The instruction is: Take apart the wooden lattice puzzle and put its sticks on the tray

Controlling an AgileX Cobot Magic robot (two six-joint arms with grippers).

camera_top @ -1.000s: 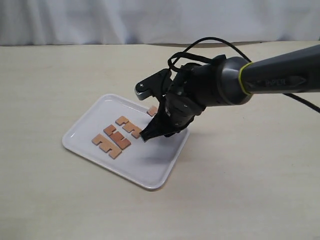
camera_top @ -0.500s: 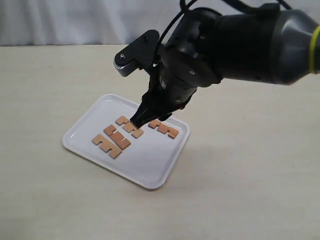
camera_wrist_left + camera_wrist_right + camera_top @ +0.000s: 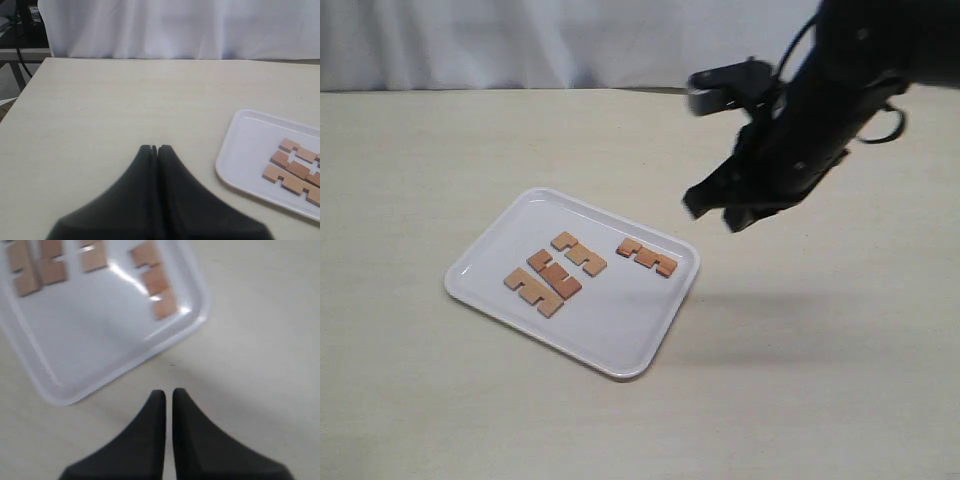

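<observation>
No assembled lattice shows; its four sticks lie flat and apart on the white tray [image 3: 610, 322]. Three sticks [image 3: 554, 274] sit close together left of the tray's middle, and one stick [image 3: 648, 257] lies alone near the far right corner. My right gripper [image 3: 713, 215] hangs blurred in the air right of the tray, above the bare table. In the right wrist view its fingertips [image 3: 168, 391] stand a narrow gap apart with nothing between them, just off the tray's rim [image 3: 197, 322]. My left gripper [image 3: 156, 147] is shut and empty over the table, left of the tray [image 3: 245, 155].
The light wooden table [image 3: 800, 380] stretches around the tray on every side. A white curtain [image 3: 520, 40] hangs behind the table's far edge. A black cable [image 3: 800, 45] runs along the right arm.
My right gripper has let go of the fourth stick, which now lies near the tray's far right corner. The arm has since risen and swung right, off the tray.
</observation>
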